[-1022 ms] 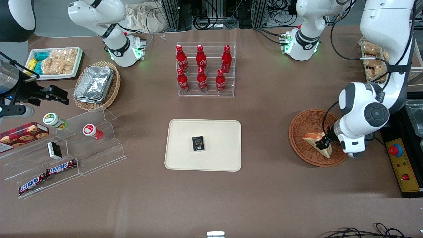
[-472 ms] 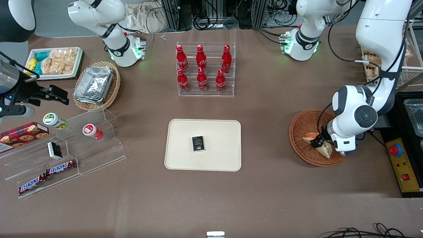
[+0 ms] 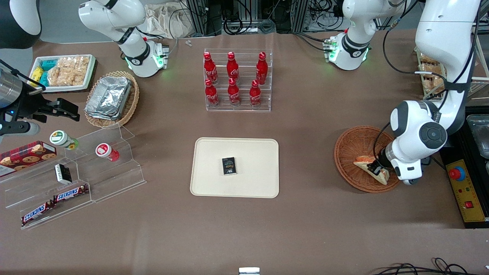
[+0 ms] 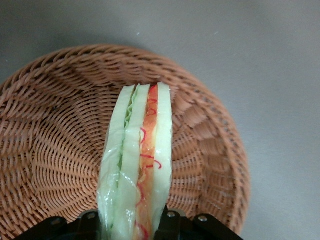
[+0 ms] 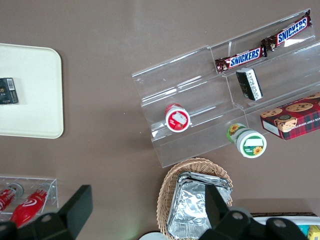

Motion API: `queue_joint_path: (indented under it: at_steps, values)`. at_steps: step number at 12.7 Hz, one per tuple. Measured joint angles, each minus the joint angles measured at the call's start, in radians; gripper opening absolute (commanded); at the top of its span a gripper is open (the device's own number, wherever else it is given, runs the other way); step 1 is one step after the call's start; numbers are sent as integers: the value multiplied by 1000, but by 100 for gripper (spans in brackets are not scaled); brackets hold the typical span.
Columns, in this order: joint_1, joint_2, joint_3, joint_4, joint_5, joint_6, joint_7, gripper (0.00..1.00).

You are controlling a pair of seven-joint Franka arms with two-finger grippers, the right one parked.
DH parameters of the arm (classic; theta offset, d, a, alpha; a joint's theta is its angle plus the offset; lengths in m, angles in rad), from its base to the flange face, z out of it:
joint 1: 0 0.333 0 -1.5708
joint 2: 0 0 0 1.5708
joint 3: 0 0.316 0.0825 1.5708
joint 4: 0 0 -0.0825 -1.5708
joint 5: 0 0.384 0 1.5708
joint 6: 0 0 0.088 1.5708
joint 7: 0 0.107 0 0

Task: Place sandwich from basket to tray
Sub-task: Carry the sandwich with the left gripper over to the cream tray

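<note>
A wedge-shaped sandwich (image 3: 369, 168) sits in a round, reddish-brown wicker basket (image 3: 349, 151) toward the working arm's end of a brown table. The robot's gripper (image 3: 377, 165) is down inside the basket, at the sandwich's wide end. In the wrist view, the 2 black fingers (image 4: 172, 225) press against both bread faces of the sandwich (image 4: 137, 160), so the gripper is closed on it, with the narrow tip pointing away from the gripper over the basket's woven floor (image 4: 55, 150).

The sandwich shows 3 pale bread slices with a green layer and an orange-red layer between them. A glossy film appears to cover it, so it probably feels slick. It looks light and soft. A hard squeeze would likely crush the bread or push the filling out, while a weak one might let the wrapped faces slip. Holding it across the flat bread faces near the thick end, as here, seems the safest grip, because the layers are pressed together instead of pulled apart.

A cream rectangular tray (image 3: 214, 183) lies well apart from the basket, near the middle of the table, with a small dark packet (image 3: 229, 166) resting on it. The sandwich has not yet reached the tray. There is bare tray surface all around the packet for setting it down.
</note>
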Motion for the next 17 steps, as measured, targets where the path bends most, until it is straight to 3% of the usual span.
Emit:
queue_joint_path:
  at_steps: [3,5,7,9,12,15,17]
  values:
    - [0,-36,-40,155,0,-234,0,0]
    - [-4,-48,-113,345,-1,-471,-2,0]
    - [-11,-43,-202,491,0,-580,45,0]
    - [-43,-23,-281,554,0,-589,94,0]
    - [-192,39,-309,571,5,-572,117,0]
    - [-360,211,-308,573,155,-421,111,0]
    - [-406,344,-305,581,205,-316,109,0]
